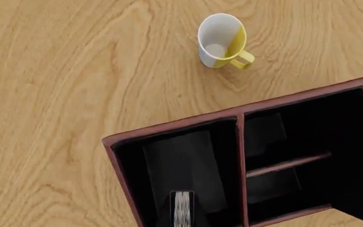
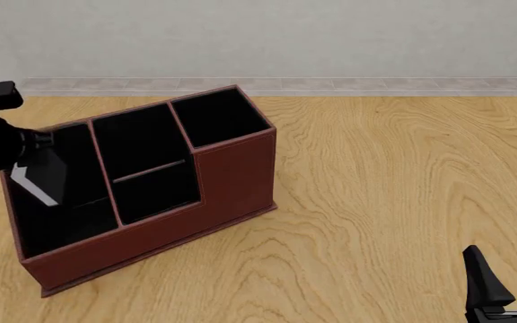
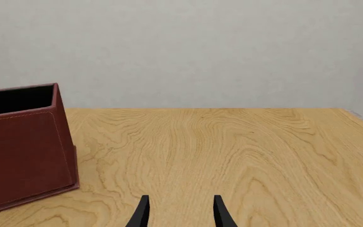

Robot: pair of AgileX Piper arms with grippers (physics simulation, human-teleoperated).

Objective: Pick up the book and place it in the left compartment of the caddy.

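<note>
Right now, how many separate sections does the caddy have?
3. The left compartment, widest, with the book in it under the left claw; a middle section with a shelf; a small square section at the caddy's right end.

Right wrist view: gripper (image 3: 181, 215) with two black fingertips (image 3: 142, 213) parted over bare wood-grain table (image 3: 232, 156), nothing between them; caddy (image 3: 24, 151), reddish-brown with black-lined top opening, standing on the table well apart from the gripper; plain grey wall (image 3: 200, 52) behind.
</note>
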